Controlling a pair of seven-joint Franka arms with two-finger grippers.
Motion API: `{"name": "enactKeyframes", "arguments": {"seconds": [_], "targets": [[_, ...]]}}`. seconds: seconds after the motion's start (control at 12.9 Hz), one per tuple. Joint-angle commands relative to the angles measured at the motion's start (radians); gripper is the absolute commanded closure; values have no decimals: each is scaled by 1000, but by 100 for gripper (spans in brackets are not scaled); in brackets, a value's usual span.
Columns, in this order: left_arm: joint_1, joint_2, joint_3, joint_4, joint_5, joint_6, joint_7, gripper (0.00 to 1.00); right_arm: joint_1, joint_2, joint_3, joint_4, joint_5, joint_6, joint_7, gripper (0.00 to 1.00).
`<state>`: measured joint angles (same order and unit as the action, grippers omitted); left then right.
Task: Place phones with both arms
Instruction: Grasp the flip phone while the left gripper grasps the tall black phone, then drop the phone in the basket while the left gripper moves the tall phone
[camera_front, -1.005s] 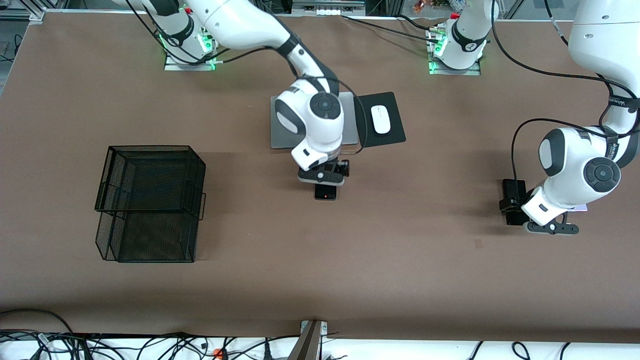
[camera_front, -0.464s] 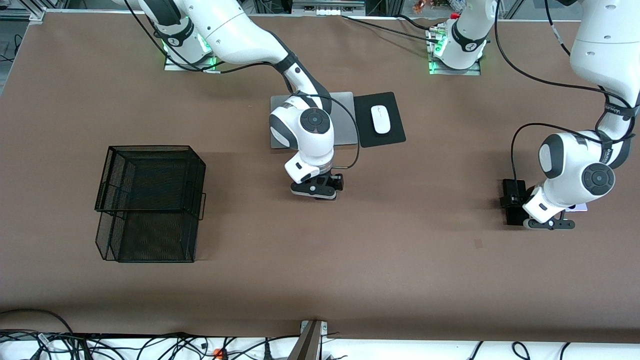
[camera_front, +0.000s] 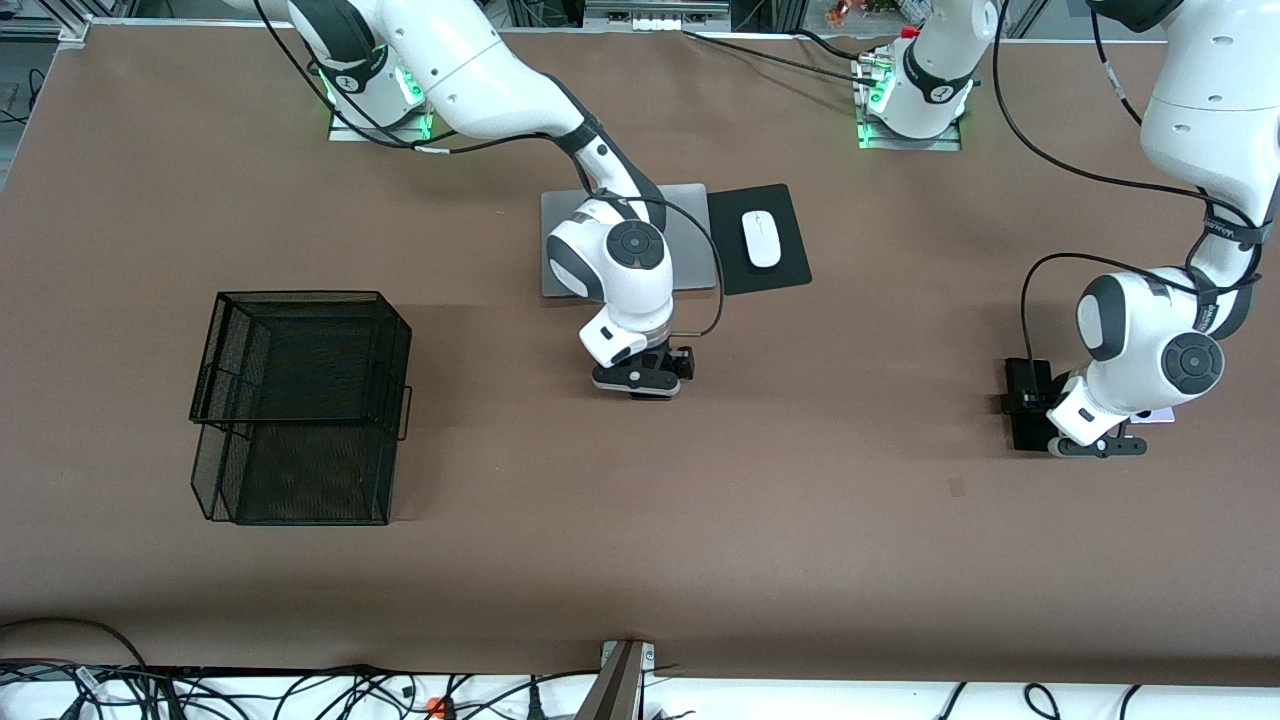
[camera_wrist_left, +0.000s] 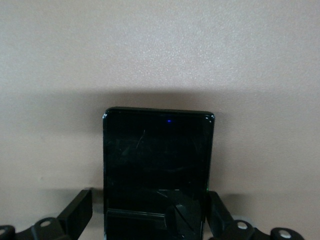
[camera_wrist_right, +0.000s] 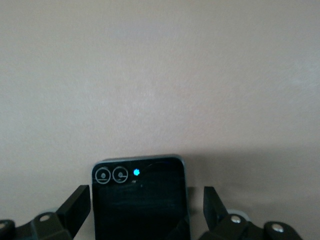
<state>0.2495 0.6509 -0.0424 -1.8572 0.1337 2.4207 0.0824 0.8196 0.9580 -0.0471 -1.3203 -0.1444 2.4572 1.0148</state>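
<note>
In the right wrist view a small square black phone (camera_wrist_right: 140, 200) with two ringed circles and a blue dot lies flat on the table. My right gripper (camera_wrist_right: 146, 212) is open, one finger on each side of it. In the front view my right gripper (camera_front: 638, 382) hides that phone. A long slim black phone (camera_wrist_left: 158, 160) lies between the open fingers of my left gripper (camera_wrist_left: 149, 215). The front view shows this phone (camera_front: 1028, 415) beside my left gripper (camera_front: 1095, 447). A sliver of the lavender phone (camera_front: 1160, 415) shows under the left wrist.
A black wire basket (camera_front: 300, 405) stands toward the right arm's end of the table. A grey laptop (camera_front: 692, 230) lies farther from the front camera than my right gripper. Beside it is a white mouse (camera_front: 762, 238) on a black pad (camera_front: 785, 270).
My right gripper has come down over the small black phone, which the front view now hides. My left gripper has sunk a little by the long phone. Both stay open.
</note>
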Motion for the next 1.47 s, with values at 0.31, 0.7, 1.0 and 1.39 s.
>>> {"name": "enactKeyframes", "arguments": {"seconds": [0.31, 0.7, 1.0, 1.39], "targets": [[8, -5, -11, 9, 6, -6, 3, 82, 9, 21, 6, 27, -18, 0, -5, 44], [-4, -68, -37, 59, 3, -199, -7, 81, 9, 1, 6, 29, -12, -18, -13, 100], [-4, -86, -117, 225, 1, -481, -13, 80, -3, -68, 3, 75, -9, -183, -18, 100], [-12, -86, -287, 375, 1, -727, -177, 80, -89, -255, 1, 84, 47, -449, -190, 100]]}}
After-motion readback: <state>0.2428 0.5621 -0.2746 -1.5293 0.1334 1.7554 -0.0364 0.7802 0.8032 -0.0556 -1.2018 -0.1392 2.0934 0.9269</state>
